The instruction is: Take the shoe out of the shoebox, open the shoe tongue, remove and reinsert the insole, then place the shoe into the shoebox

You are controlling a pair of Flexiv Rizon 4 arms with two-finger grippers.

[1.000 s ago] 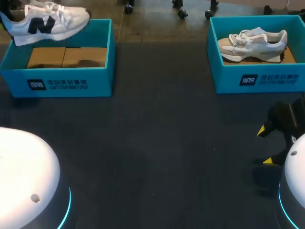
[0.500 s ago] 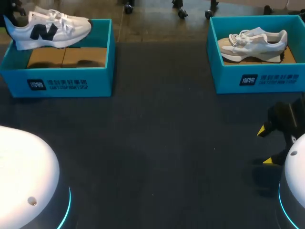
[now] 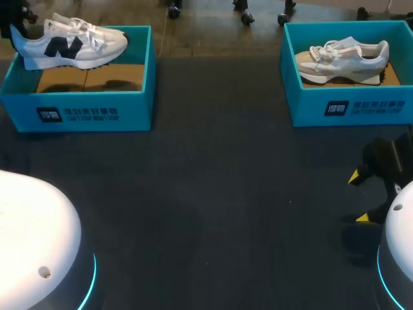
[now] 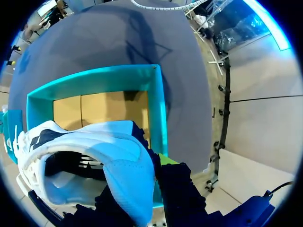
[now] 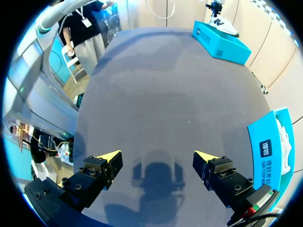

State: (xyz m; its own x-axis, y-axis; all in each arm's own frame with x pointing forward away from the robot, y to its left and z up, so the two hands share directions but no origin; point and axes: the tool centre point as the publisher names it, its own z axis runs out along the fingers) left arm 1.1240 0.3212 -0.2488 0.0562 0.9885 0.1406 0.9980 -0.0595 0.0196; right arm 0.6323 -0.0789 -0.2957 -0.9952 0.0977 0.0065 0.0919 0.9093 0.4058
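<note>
A white shoe [image 3: 68, 44] with a dark side logo hangs low over the left teal shoebox [image 3: 84, 113], toe pointing right. My left gripper [image 3: 14, 26], at the table's far left corner, is shut on its heel. In the left wrist view the shoe [image 4: 94, 156] fills the space ahead of the gripper [image 4: 144, 177], whose dark fingers pinch the heel collar. The shoebox [image 4: 158, 104] lies beneath with its brown cardboard floor showing. My right gripper [image 3: 361, 197] stands open over bare table at the near right, its fingers [image 5: 106, 163] wide apart with nothing between them.
A second teal shoebox [image 3: 348, 106] at the far right holds a pale grey shoe [image 3: 342, 59]. The dark table between the boxes carries nothing. From the right wrist, the right box [image 5: 267, 146] lies close beside the gripper and the left box [image 5: 220, 42] far ahead.
The left gripper has carried the white shoe down and slightly right, from above the left box's back rim to low over the box. The right arm has not moved.
</note>
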